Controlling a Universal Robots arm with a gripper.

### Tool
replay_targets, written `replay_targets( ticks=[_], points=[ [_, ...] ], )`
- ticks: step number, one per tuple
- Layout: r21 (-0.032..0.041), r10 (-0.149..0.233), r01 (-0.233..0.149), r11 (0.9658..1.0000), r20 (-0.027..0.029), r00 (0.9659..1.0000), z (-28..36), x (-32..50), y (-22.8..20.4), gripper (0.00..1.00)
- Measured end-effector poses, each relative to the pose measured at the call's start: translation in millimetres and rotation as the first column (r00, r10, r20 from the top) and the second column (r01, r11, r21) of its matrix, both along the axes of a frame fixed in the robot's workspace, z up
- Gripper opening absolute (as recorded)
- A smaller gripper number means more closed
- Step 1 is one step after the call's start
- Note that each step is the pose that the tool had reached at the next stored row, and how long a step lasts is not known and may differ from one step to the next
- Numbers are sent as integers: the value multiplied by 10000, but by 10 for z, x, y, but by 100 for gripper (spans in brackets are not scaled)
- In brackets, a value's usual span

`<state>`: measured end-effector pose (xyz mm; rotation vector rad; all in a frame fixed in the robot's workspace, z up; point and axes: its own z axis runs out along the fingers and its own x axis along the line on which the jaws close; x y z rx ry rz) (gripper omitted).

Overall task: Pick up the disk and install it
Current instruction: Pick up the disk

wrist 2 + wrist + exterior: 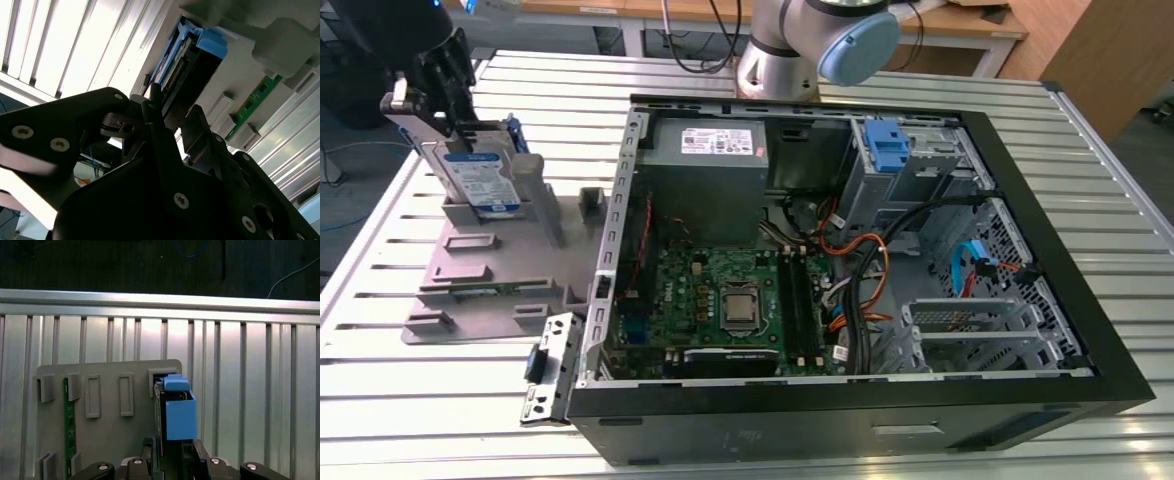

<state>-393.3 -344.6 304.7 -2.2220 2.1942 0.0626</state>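
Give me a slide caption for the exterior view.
Tool at the upright disk in its grey holder, beside the open computer case.

arm point(790, 55): top centre, exterior view
gripper point(438, 115): upper left, pointing down
jaws: closed on the disk point(483, 178)

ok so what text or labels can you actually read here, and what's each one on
No text is readable.
Blue-and-white label on the flat silver-grey metal disk with blue plastic rails: print too small to read.
White sticker on the grey metal power-supply box: print too small to read.
Markings on the green motherboard: too small to read.
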Motion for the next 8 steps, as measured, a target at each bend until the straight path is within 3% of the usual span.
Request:
replay_targets(
  ticks=[8],
  points=[
    [-1, -27, 27, 10000, 0, 10000, 0, 0, 0, 35]
  ],
)
